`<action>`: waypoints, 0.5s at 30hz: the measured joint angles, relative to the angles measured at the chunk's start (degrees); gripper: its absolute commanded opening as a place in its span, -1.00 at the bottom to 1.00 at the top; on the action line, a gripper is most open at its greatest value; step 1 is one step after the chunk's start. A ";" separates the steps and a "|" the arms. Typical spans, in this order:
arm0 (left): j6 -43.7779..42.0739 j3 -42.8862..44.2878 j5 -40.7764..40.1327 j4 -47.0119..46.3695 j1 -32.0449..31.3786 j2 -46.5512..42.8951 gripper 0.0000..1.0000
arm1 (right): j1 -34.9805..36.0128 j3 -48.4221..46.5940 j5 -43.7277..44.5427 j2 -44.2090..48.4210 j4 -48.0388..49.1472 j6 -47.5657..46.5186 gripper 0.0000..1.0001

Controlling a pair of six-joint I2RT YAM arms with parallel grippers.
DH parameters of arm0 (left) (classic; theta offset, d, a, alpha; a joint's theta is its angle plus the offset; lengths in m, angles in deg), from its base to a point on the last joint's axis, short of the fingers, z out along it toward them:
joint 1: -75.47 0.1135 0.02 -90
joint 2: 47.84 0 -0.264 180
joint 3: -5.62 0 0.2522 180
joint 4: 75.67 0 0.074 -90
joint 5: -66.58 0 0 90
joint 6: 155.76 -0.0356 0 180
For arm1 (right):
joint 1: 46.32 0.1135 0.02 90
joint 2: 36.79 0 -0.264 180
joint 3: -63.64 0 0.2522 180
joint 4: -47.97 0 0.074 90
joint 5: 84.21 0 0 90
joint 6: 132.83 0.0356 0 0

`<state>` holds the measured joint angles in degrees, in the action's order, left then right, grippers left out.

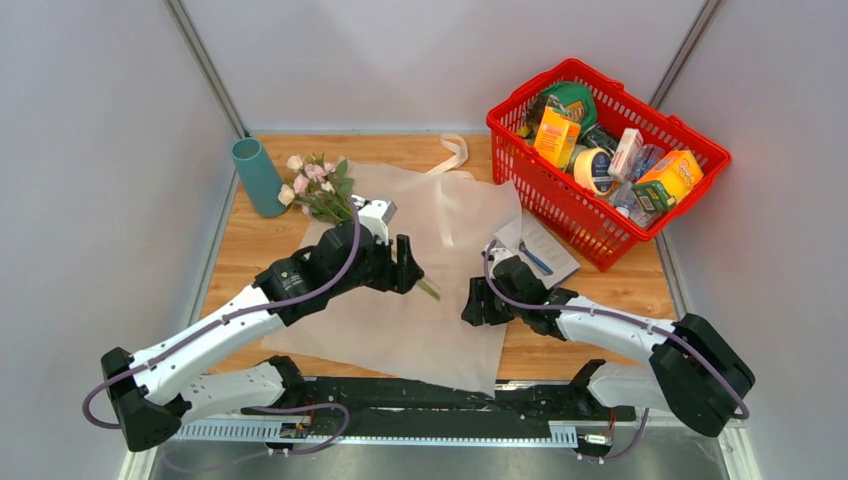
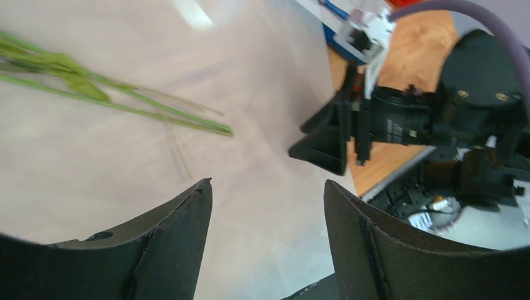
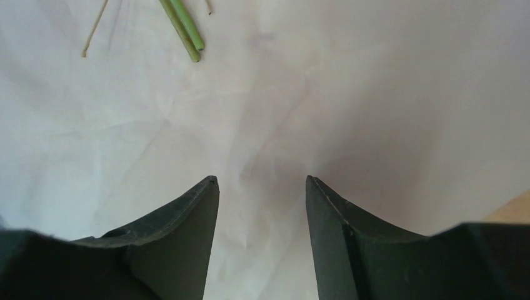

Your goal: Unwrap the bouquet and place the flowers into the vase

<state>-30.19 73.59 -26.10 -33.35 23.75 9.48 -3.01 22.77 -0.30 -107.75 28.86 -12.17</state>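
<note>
The bouquet is unwrapped: its white paper (image 1: 440, 330) lies spread flat on the table. The flowers (image 1: 318, 185), pink and cream roses, rest on the paper's far left corner beside the teal vase (image 1: 258, 176), which stands upright. Their green stems (image 2: 125, 106) run toward the middle of the sheet. My left gripper (image 1: 408, 268) hovers over the stem ends, open (image 2: 269, 184), holding nothing. My right gripper (image 1: 475, 300) sits low over the paper near its right edge, open (image 3: 261, 180), with only paper between the fingers. The stem tips (image 3: 184, 31) show ahead of it.
A red basket (image 1: 560, 205) full of packaged goods stands at the back right. A cream ribbon (image 1: 455, 155) lies past the paper's far edge. A white card with a blue tool (image 1: 535, 255) lies just behind the right gripper. Grey walls close in both sides.
</note>
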 measured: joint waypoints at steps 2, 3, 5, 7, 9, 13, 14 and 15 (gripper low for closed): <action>-0.37 1.46 -3.80 2.10 0.00 -0.33 0.47 | 0.00 0.35 0.13 1.95 -1.27 0.39 0.14; -0.46 1.81 -5.44 3.02 0.00 -0.50 0.47 | 0.00 0.35 0.39 3.10 -1.53 0.57 0.15; -0.44 1.88 -8.31 4.52 0.00 -0.90 0.48 | 0.00 0.13 1.33 5.46 -2.14 0.79 0.15; 0.00 1.97 -11.23 6.71 0.17 -1.01 0.48 | 0.00 -0.74 2.01 6.93 -2.99 1.01 0.15; 0.70 2.49 -13.70 9.44 0.90 -0.66 0.48 | 0.00 -2.21 2.19 7.80 -3.65 1.42 0.15; 2.71 2.97 -17.62 13.03 3.13 0.13 0.48 | 0.00 -5.22 1.31 8.17 -2.49 2.34 0.10; 3.19 2.95 -18.45 13.90 3.87 0.15 0.49 | 0.00 -5.33 0.74 8.17 -1.36 2.62 0.09; 3.54 2.91 -18.99 14.47 4.74 0.11 0.48 | 0.00 -5.33 -0.02 8.07 -0.59 2.91 0.09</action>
<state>-26.65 76.50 -45.09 -18.88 28.49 9.59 -3.01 17.43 -0.32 -99.68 28.27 -9.27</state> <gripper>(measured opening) 0.740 0.556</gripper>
